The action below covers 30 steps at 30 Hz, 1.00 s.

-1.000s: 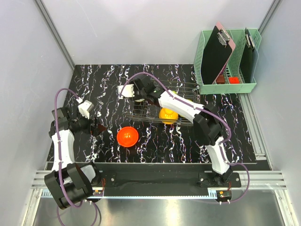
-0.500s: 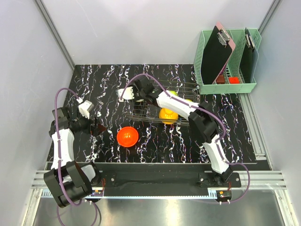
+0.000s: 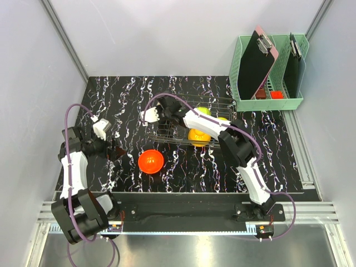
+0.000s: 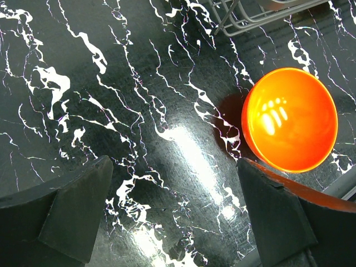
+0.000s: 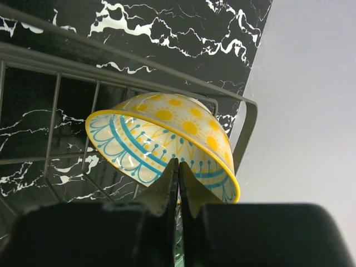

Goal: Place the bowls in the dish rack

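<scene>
Judging progress, you are partway: an orange bowl (image 3: 199, 135) and a green bowl (image 3: 204, 110) sit in the rack (image 3: 167, 135), while the red bowl (image 4: 289, 119) lies on the surface (image 4: 111, 111) near your left fingers (image 4: 83, 206), which are spread apart. Your right fingers (image 5: 167, 189) are closed and empty at the cream bowl (image 5: 167, 133), tilted at the rack's left end.

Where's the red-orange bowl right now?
In the top view the red-orange bowl sits on the table, just in front of the dish rack, right of the left gripper.
</scene>
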{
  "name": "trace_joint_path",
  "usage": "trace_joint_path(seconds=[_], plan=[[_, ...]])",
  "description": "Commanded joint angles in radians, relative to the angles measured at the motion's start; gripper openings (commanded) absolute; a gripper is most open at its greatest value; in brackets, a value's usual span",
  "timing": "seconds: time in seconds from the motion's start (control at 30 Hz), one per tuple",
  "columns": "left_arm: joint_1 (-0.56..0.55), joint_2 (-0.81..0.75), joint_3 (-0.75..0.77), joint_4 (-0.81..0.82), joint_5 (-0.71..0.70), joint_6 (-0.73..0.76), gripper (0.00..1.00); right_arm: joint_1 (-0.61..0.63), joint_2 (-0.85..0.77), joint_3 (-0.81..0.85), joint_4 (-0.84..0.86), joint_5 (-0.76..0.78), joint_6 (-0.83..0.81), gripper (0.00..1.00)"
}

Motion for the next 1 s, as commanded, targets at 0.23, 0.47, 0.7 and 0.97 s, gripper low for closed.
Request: trace_joint_path(seconds=[0.23,0.47,0.7,0.97], plan=[[0.004,0.003,0.021,0.008,0.030,0.011,0.99,-0.009,-0.051,-0.016,0.099,0.048,-0.043,0.00],[0.004,-0.017,0.016,0.008,0.030,0.011,0.99,-0.008,-0.124,-0.065,0.090,0.059,-0.032,0.00],[0.004,-0.026,0.028,0.000,0.039,0.007,0.99,-0.009,-0.248,-0.154,0.012,0.050,0.017,0.53],[0.004,-0.034,0.031,-0.001,0.060,0.005,0.99,-0.011,-0.320,-0.219,0.008,0.074,0.046,1.00]])
